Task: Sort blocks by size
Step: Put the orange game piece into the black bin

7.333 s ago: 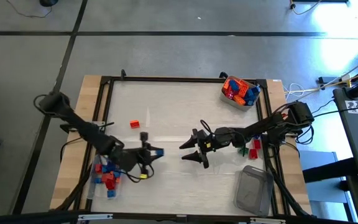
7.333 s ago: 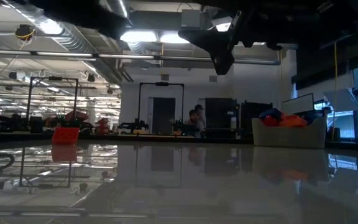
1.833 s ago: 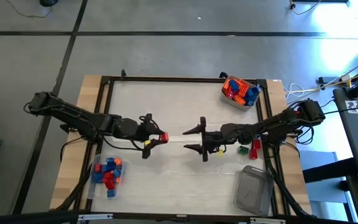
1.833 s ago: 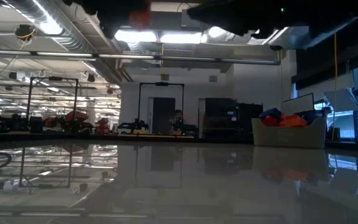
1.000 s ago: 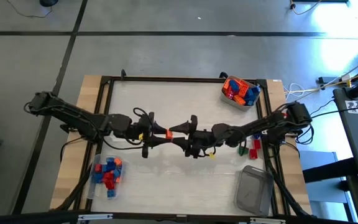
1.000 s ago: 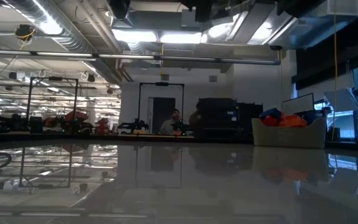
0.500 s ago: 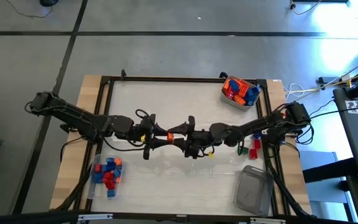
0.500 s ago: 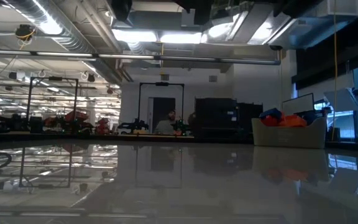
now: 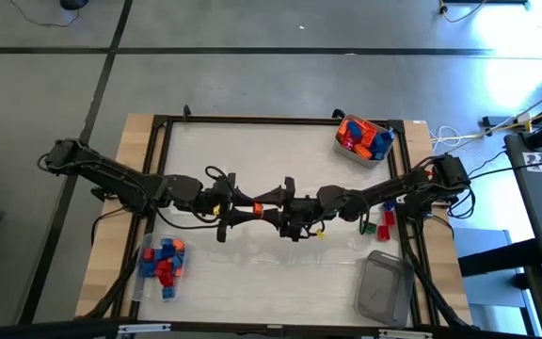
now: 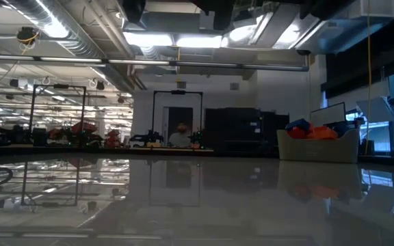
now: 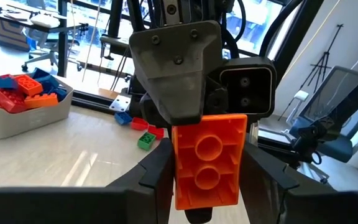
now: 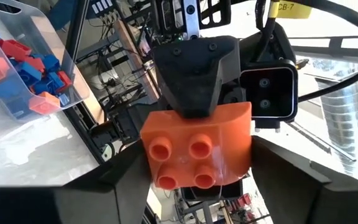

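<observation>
— Orange block [image 9: 257,206] is what we see first: it hangs in the air over the middle of the table [image 9: 252,151], between the two arms, clear of the surface.

— Who has it? From the left wrist view we see the orange block [image 11: 208,158] pinched between the left gripper [image 9: 236,208] fingers, with the other arm's finger lying on its upper end.

— And from the right wrist view the block [image 12: 197,151] sits between the right gripper [image 9: 276,205] fingers, studs toward us. We cannot tell whether those fingers press on it; they stand wide, either side of the block.

— Agreed. The two grippers meet tip to tip at the block.

— Farther out, we see a clear tub [image 9: 162,263] of red and blue blocks near the table's front left edge.

— A second tub [image 9: 362,138] of orange and blue blocks stands at the far right corner. A few loose blocks [image 9: 376,224], red and green, lie at the right edge, and another clear tub [image 9: 385,288] sits at the front right.
</observation>
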`<action>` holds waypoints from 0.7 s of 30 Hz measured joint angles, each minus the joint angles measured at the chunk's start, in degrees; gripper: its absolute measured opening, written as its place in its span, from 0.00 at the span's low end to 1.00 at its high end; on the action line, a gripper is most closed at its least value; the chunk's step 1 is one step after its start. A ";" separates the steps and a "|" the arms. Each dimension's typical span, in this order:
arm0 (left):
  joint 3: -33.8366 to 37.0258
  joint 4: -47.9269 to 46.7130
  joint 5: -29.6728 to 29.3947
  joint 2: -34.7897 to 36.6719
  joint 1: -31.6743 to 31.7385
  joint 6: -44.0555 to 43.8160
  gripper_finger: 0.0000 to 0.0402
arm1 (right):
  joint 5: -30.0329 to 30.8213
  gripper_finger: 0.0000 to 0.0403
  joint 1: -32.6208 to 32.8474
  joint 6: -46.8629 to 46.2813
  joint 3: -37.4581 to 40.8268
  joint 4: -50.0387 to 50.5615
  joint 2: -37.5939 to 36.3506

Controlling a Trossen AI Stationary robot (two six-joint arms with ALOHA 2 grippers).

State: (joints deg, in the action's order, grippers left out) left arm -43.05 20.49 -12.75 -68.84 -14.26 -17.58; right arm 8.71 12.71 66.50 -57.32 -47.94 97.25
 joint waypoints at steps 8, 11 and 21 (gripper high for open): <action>0.01 -0.30 -0.10 0.02 0.00 -0.24 0.38 | 0.02 0.50 0.09 -0.02 0.00 0.68 -0.02; 0.02 -0.32 -0.32 0.02 0.02 -0.02 0.40 | 0.81 0.50 0.13 -0.24 0.00 0.96 -0.02; 0.03 -0.30 -0.48 -0.04 0.09 0.69 0.40 | 1.23 0.50 0.09 -2.04 -0.11 1.43 -0.04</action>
State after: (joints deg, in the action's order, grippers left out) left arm -43.02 20.18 -13.23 -68.88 -14.17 -16.90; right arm 9.93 12.80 64.46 -57.43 -46.51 97.21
